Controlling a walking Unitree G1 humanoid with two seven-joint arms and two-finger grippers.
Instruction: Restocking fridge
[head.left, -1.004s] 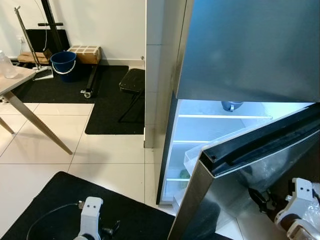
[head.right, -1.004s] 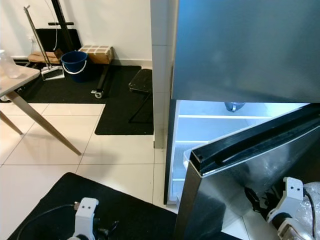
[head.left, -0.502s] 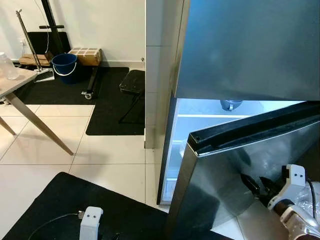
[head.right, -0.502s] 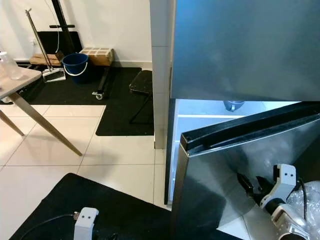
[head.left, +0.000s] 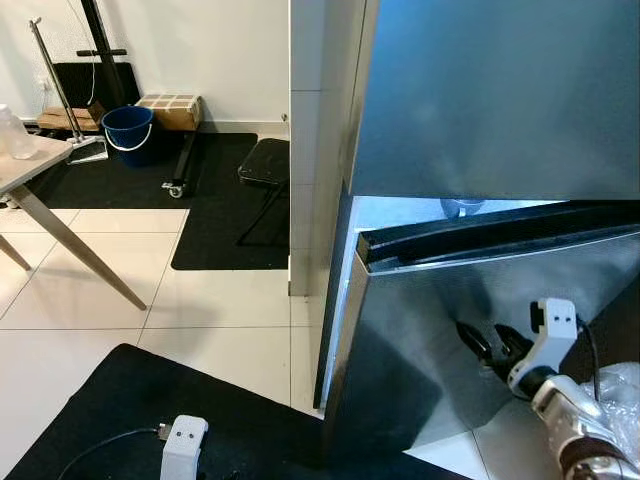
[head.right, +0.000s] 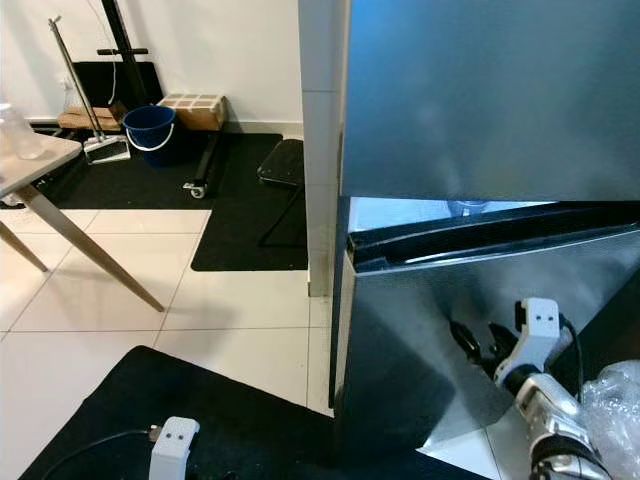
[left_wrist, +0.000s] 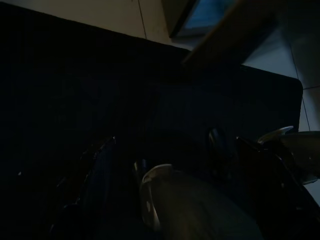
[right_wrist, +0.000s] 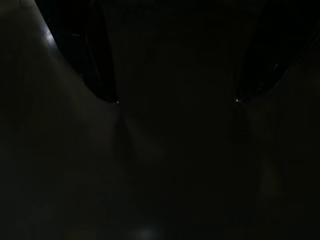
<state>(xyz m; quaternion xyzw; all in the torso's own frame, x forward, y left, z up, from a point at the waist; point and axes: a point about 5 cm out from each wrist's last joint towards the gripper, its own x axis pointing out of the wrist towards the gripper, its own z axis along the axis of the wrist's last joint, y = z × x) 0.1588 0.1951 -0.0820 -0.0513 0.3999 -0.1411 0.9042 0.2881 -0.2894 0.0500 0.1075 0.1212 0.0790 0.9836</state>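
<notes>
No readable brand, label or writing turns up anywhere on the fridge (head.left: 480, 90) or on the things around it. The right gripper (head.left: 478, 347) is pressed up against the steel face of the lower fridge door (head.left: 420, 330), its two black fingers (head.right: 467, 340) spread a little apart with both tips against the metal and nothing between them; the right wrist view is very dark, but the two tips can be made out apart. The door is nearly shut now: a second ago it hung wide with the lit shelves in plain sight, half a second ago it was halfway round, and now just a thin bright strip of the interior (head.left: 400, 211) remains under the upper door, with a blue container (head.left: 460, 207) peeking out. The right gripper has followed the door inward and up across those frames. Crinkled clear plastic (head.left: 625, 395) sits by the right arm. The left gripper (left_wrist: 170, 150) hangs low over the black mat (head.left: 110, 400); its fingers are apart. A blue bucket (head.left: 127, 125) and a table (head.left: 40, 165) stand off to the left
</notes>
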